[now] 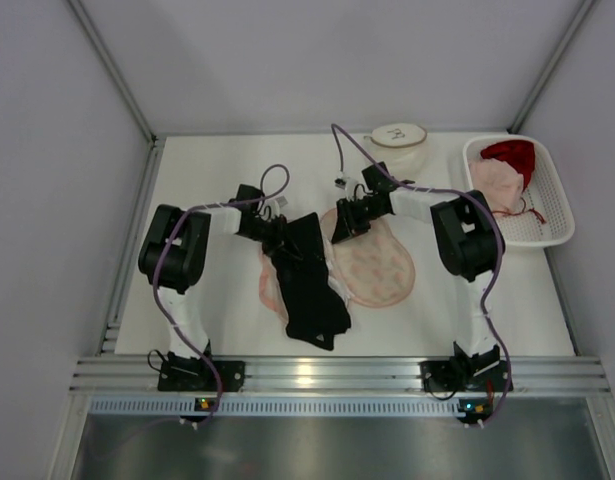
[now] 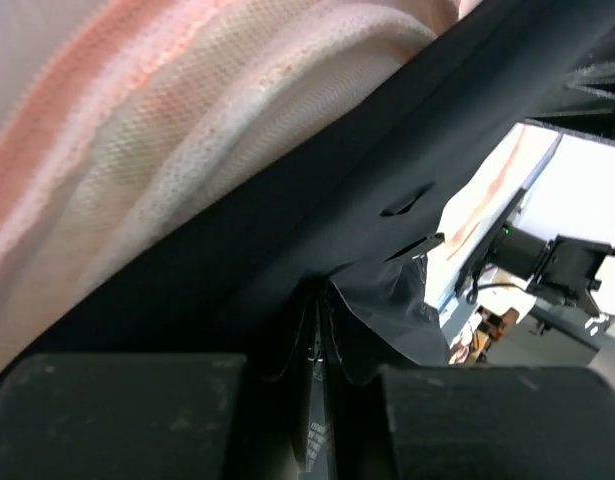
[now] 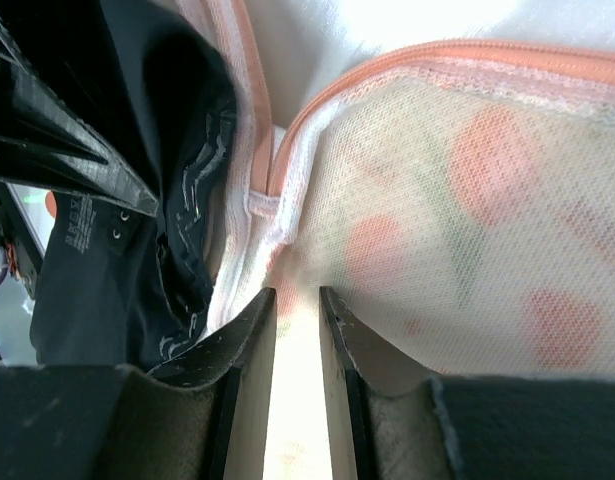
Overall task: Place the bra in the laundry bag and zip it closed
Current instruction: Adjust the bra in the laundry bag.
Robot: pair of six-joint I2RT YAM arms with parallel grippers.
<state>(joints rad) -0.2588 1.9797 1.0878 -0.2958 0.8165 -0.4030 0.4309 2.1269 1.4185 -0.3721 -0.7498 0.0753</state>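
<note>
The black bra (image 1: 309,285) lies down the middle of the table, across the open pink mesh laundry bag (image 1: 379,268). One bag half shows left of the bra and the other half shows right of it. My left gripper (image 1: 277,236) is shut on the bra's upper end. In the left wrist view, black fabric (image 2: 287,230) is pinched in the gripper (image 2: 322,365), with the bag's mesh (image 2: 137,130) above it. My right gripper (image 1: 345,226) is part open over the bag's mesh. In the right wrist view, its narrow jaws (image 3: 297,300) stand a little apart over the mesh (image 3: 467,200) beside the bra (image 3: 137,200).
A white basket (image 1: 552,215) with red and pink garments stands at the back right. A round white mesh pouch (image 1: 397,146) sits at the back centre. Purple cables loop over both arms. The table's metal front rail runs along the near edge.
</note>
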